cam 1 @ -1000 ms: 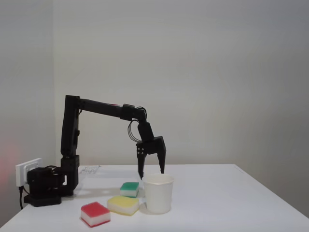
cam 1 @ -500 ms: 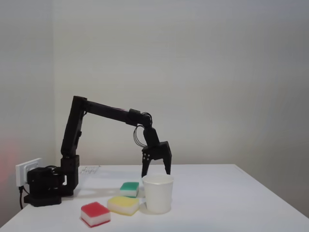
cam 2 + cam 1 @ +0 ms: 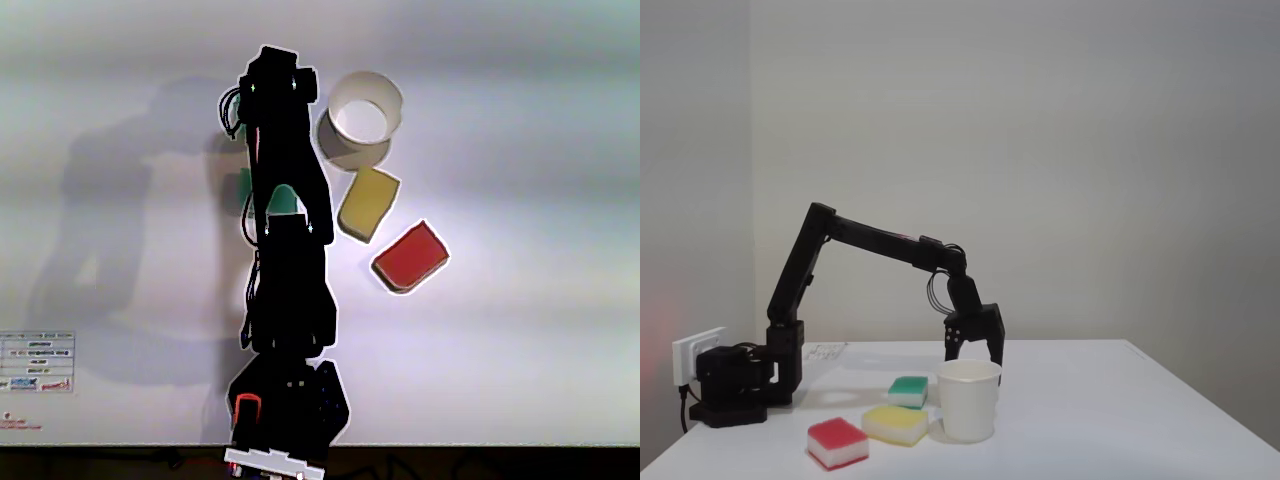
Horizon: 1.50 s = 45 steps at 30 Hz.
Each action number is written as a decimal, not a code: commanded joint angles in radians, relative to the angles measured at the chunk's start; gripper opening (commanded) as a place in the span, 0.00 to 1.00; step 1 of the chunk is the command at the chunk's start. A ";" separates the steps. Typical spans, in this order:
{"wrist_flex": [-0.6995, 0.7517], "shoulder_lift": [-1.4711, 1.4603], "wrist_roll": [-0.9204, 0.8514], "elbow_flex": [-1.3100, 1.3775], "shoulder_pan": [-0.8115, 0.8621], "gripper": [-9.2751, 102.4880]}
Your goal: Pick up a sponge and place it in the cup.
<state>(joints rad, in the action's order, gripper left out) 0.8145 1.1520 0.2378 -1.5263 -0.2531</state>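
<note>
The sponge (image 3: 908, 391) with the green top lies on the table (image 3: 1090, 410), just left of the cup (image 3: 969, 400) in the fixed view, behind the yellow sponge (image 3: 895, 424) and the red sponge (image 3: 837, 442). In the other view we see a bit of green (image 3: 287, 203) under the arm (image 3: 285, 200). The claw (image 3: 975, 358) hangs behind the cup's rim, fingers spread apart, holding nothing that we can see.
</note>
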 commanded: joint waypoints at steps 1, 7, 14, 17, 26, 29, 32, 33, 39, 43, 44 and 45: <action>0.003 0.026 0.018 0.025 -0.017 0.36; -0.041 0.020 0.023 -0.017 -0.018 0.32; -0.084 0.011 0.032 -0.051 -0.011 0.18; -0.092 0.012 0.061 -0.058 -0.014 0.12; -0.101 0.046 0.089 -0.083 -0.021 0.08; -0.071 0.078 0.084 -0.081 -0.023 0.08; 0.017 0.115 0.087 -0.044 -0.031 0.08; 0.049 0.126 0.092 -0.026 -0.034 0.08; 0.225 0.186 0.117 0.101 -0.051 0.08; 0.325 0.192 0.135 0.221 -0.057 0.08; 0.344 0.192 0.140 0.247 -0.057 0.08; 0.367 0.192 0.143 0.279 -0.055 0.08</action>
<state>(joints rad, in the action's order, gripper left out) 1.1321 1.2640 0.3620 -1.3407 -0.2991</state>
